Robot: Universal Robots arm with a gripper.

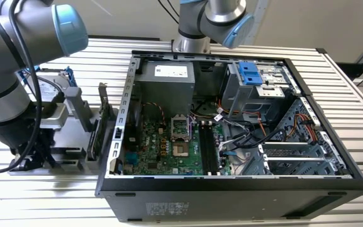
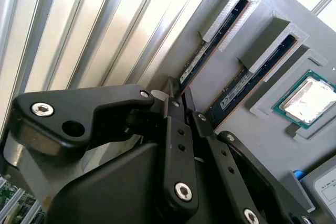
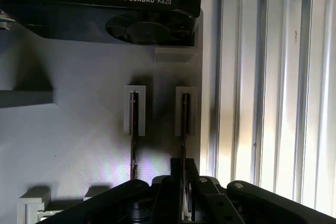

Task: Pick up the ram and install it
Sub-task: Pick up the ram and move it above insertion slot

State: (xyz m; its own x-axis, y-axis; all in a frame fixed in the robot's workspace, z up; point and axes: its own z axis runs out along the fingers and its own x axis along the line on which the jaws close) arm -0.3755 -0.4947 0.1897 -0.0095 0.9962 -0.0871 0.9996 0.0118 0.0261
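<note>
Black metal gripper point(image 2: 177, 92) straddles the thin blue-green ram stick point(image 2: 210, 44), which stands on edge in the grey plastic holder's point(image 2: 315, 35) outermost slot. Whether it is clamped I cannot tell. An off-centre hold could tilt the stick and jam it there.

White lettering on the graphics card point(image 3: 100, 4) (power-supply sticker point(image 1: 170, 71) illegible)

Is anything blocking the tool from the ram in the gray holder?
Nothing visible: in the first wrist view the tool is right at the ram, which stands on edge in the gray holder.
</note>
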